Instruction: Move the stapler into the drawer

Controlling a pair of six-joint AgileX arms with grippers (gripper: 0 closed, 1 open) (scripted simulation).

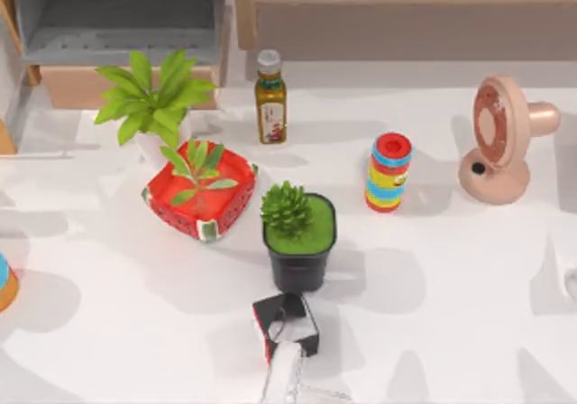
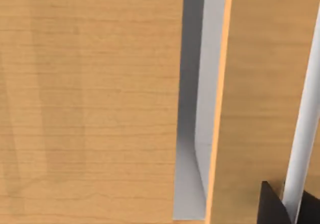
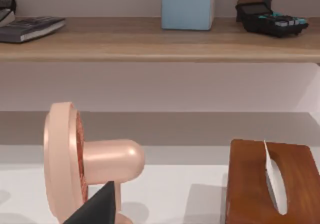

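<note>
Left gripper (image 2: 291,210) at white rod (image 2: 305,134) against wood panel; grip state cannot be told. Right gripper (image 3: 95,206) idle near fan (image 3: 80,159), likewise. Drawer (image 1: 126,87) open, stapler (image 1: 282,375) ungrasped. Next: reach stapler, grasp across body.

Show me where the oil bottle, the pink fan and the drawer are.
oil bottle (image 1: 270,108): top view, its label.
pink fan (image 1: 494,126): top view, its round head.
drawer (image 1: 122,27): top view, its grey floor.
</note>
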